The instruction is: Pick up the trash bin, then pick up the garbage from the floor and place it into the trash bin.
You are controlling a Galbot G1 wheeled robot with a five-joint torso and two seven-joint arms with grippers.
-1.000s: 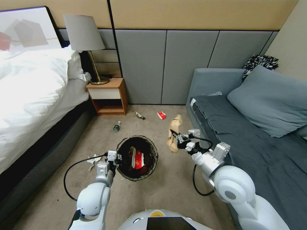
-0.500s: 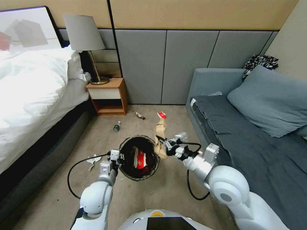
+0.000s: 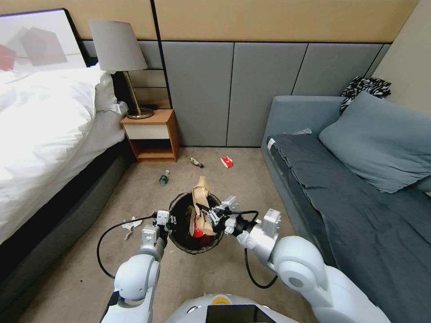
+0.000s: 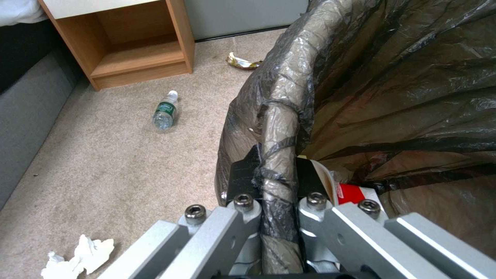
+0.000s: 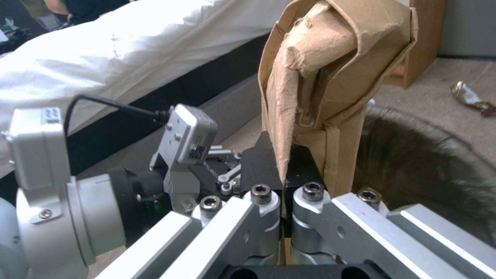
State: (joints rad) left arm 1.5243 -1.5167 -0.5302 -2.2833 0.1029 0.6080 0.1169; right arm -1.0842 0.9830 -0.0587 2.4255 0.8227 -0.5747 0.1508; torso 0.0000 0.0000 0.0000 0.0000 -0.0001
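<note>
The trash bin [image 3: 193, 251], lined with a dark bag, hangs from my left gripper [image 3: 167, 220], which is shut on its rim [image 4: 281, 116]. The left gripper [image 4: 276, 174] pinches the liner and rim wall. My right gripper [image 3: 207, 215] is shut on a crumpled brown paper bag [image 3: 200, 190], held upright over the bin's opening. Up close, the right gripper [image 5: 283, 162] clamps the bag [image 5: 331, 58] around its middle, above the bin [image 5: 424, 162]. A red-and-white packet [image 3: 195, 231] lies inside. On the carpet lie a bottle [image 3: 164, 177], a wrapper [image 3: 196, 162], a red packet [image 3: 226, 161] and a tissue [image 3: 130, 224].
A bed [image 3: 40, 134] runs along the left, with a wooden nightstand [image 3: 152, 134] and lamp [image 3: 119, 49] at its head. A grey sofa [image 3: 359, 188] lines the right. Open carpet lies between them, around the bin.
My right gripper has carried the brown paper bag leftward from beside the sofa to above the bin's opening. The left gripper and bin shifted slightly right.
</note>
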